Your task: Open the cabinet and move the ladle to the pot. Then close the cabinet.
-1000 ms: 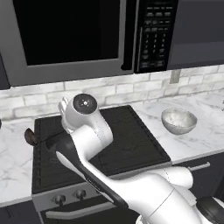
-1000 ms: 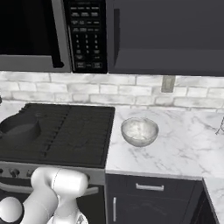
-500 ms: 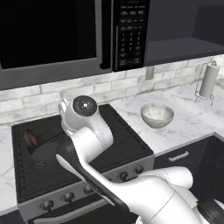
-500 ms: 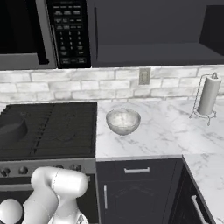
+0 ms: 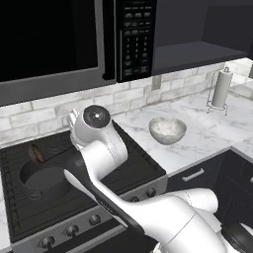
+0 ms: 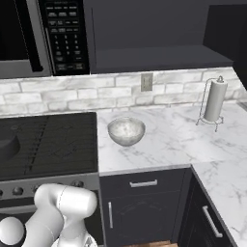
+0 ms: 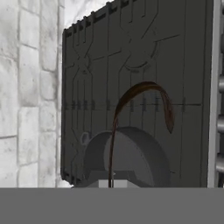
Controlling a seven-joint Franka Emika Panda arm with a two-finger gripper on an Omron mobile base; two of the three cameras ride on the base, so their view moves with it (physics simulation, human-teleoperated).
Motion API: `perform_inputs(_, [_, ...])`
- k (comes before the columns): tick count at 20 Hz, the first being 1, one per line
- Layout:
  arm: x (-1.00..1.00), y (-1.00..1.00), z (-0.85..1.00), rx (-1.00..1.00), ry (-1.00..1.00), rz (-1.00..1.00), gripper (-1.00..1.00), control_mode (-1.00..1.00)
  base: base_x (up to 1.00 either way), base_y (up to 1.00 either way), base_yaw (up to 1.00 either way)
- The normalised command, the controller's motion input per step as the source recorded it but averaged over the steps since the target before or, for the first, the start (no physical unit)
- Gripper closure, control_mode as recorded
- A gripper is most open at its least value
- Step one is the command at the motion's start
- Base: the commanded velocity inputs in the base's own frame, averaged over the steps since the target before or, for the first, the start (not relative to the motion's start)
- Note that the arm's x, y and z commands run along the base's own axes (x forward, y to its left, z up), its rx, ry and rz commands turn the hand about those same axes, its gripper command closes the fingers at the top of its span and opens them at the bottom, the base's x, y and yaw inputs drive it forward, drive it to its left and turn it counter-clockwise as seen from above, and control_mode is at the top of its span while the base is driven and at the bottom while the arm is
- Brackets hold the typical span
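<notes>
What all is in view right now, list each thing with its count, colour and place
pot: 1, dark grey, on the stove's left side
ladle: 1, brown, cup at the pot's far rim, handle running toward the arm
stove: 1, black, set in the counter under the microwave
microwave: 1, black, on the wall above the stove
cabinet: 1, dark charcoal, on the wall right of the microwave, standing open
bowl: 1, pale speckled, on the counter right of the stove
paper towel holder: 1, white roll on a wire stand, far right of the counter
outlet: 1, grey, on the brick backsplash
arm: 1, white, bent over the stove
</notes>
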Motion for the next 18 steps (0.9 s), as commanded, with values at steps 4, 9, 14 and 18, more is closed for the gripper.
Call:
perform_inputs(4, [0.0,0.01,-0.01,0.0,-0.01,-0.07,1.0,-1.0,0.0,0.03,-0.08])
perform_inputs(9, [0.0,0.0,-0.04,0.0,0.0,-0.09,1.0,-1.0,0.0,0.0,0.0])
perform_inputs(14, [0.0,0.0,-0.08,0.0,0.0,-0.05,1.0,-1.0,0.0,0.0,0.0])
perform_inputs(18, [0.01,0.0,-0.01,0.0,0.14,-0.01,1.0,-1.0,0.0,0.0,0.0])
